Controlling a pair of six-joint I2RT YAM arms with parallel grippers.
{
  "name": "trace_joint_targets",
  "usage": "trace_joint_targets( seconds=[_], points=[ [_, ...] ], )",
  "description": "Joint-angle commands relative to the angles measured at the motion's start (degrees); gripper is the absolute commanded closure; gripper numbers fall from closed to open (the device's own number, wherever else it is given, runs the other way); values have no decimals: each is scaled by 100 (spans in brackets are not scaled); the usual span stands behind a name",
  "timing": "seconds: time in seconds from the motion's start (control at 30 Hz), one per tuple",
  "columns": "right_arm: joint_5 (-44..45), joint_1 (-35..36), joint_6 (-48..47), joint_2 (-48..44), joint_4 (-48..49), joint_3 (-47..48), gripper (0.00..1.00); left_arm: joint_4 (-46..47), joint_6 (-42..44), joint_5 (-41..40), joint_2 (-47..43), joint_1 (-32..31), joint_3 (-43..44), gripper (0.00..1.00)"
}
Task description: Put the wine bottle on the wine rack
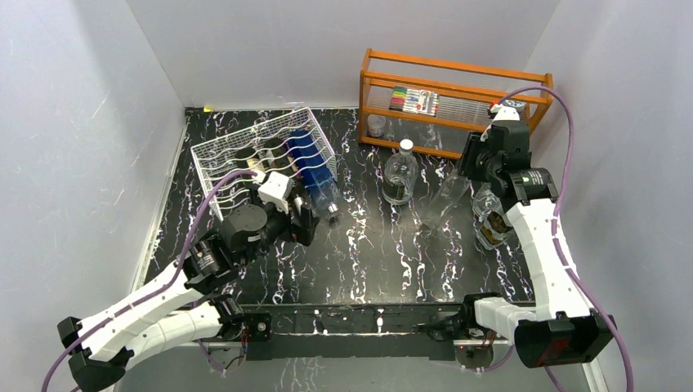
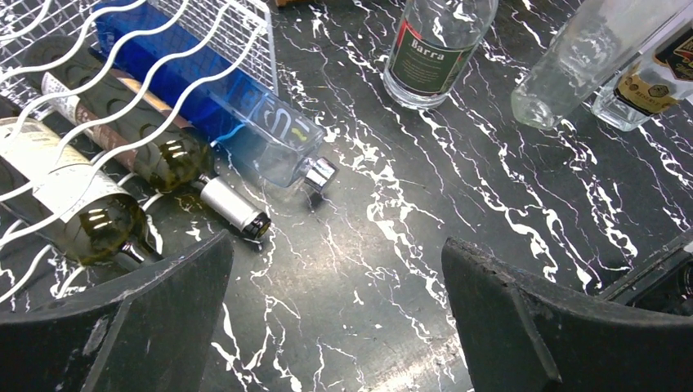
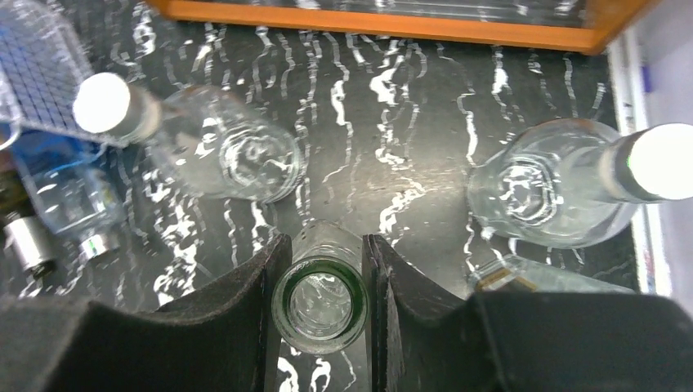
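The white wire wine rack (image 1: pixel 214 155) stands at the back left. It holds two dark wine bottles (image 2: pixel 155 147) and a blue bottle (image 1: pixel 315 167) lying in its cradles, necks sticking out toward me. My right gripper (image 1: pixel 468 170) is shut on the neck of a clear, open-mouthed wine bottle (image 1: pixel 445 200), which leans tilted right of centre. In the right wrist view the fingers (image 3: pixel 266 286) press both sides of its green-tinted rim (image 3: pixel 320 302). My left gripper (image 1: pixel 301 219) is open and empty just in front of the rack, well above the table (image 2: pixel 335 302).
An orange wooden shelf (image 1: pixel 453 98) with markers stands at the back right. A capped clear bottle labelled Barra (image 1: pixel 400 175) stands mid-table. Two more clear bottles (image 1: pixel 490 216) stand beside my right arm. The white walls close in on both sides.
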Motion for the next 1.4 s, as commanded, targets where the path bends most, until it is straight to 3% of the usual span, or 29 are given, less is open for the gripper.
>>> trace_joint_targets(
  seconds=[0.0, 0.17, 0.47, 0.83, 1.37],
  points=[
    [-1436, 20, -223, -473, 432, 59, 100, 363, 77, 357, 138, -16, -36, 2],
    [-2838, 27, -385, -591, 606, -143, 100, 612, 168, 946, 447, -15, -47, 2],
    [-3962, 190, -118, -653, 1013, -762, 100, 1490, 148, 1794, 1001, -12, -408, 2],
    [-3545, 1998, 617, -465, 2145, -1720, 100, 2335, 110, 3092, 1748, -11, -762, 6],
    [-4281, 2192, 915, -297, 3696, -2319, 100, 2949, 71, 3643, 1180, -18, -1766, 4]
  ],
)
